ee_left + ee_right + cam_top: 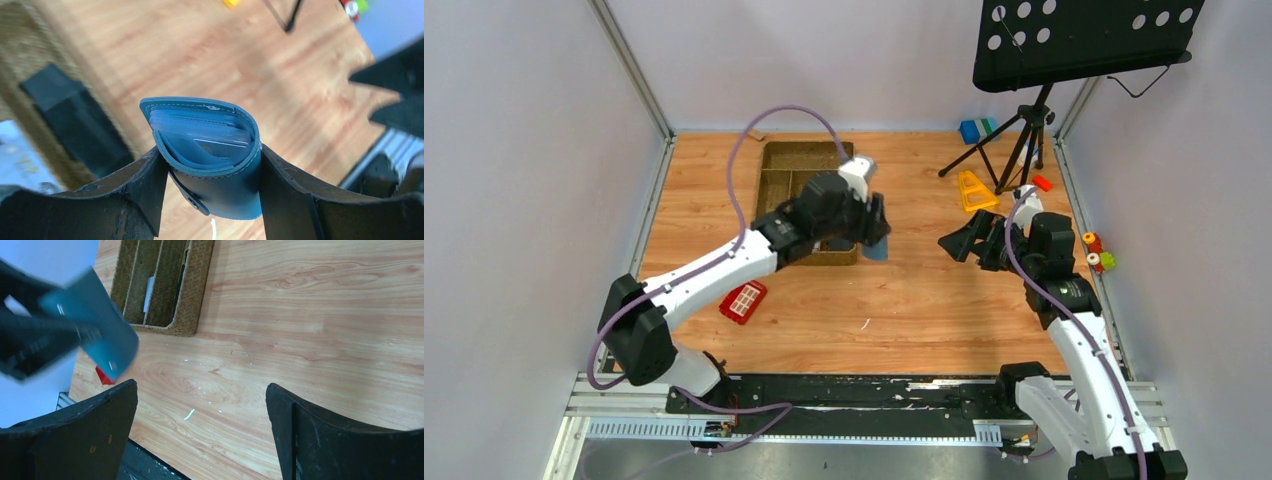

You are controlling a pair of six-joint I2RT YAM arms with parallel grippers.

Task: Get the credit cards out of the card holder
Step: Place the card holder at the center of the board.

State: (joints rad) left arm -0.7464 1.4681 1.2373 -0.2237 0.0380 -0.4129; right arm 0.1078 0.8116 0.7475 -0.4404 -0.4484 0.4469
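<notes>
My left gripper [871, 228] is shut on the slate-blue card holder [220, 185], pinching its two sides above the table just right of the tray. The holder bulges open at the top, and pale edges of credit cards [200, 131] show inside its pockets. From above, only a corner of the card holder [877, 247] sticks out below the fingers. My right gripper [954, 243] hangs open and empty to the right, pointing at the holder with a gap between. The right wrist view shows the card holder [102, 335] blurred at upper left, beyond my open right gripper [202, 390].
A brown divided tray [774, 165] lies behind my left gripper; a pale flat piece [148, 292] stands in one compartment. A red block [744, 301] lies near the left arm. A music stand's tripod [1024, 130], a yellow piece [974, 190] and small toys [1096, 250] sit at right.
</notes>
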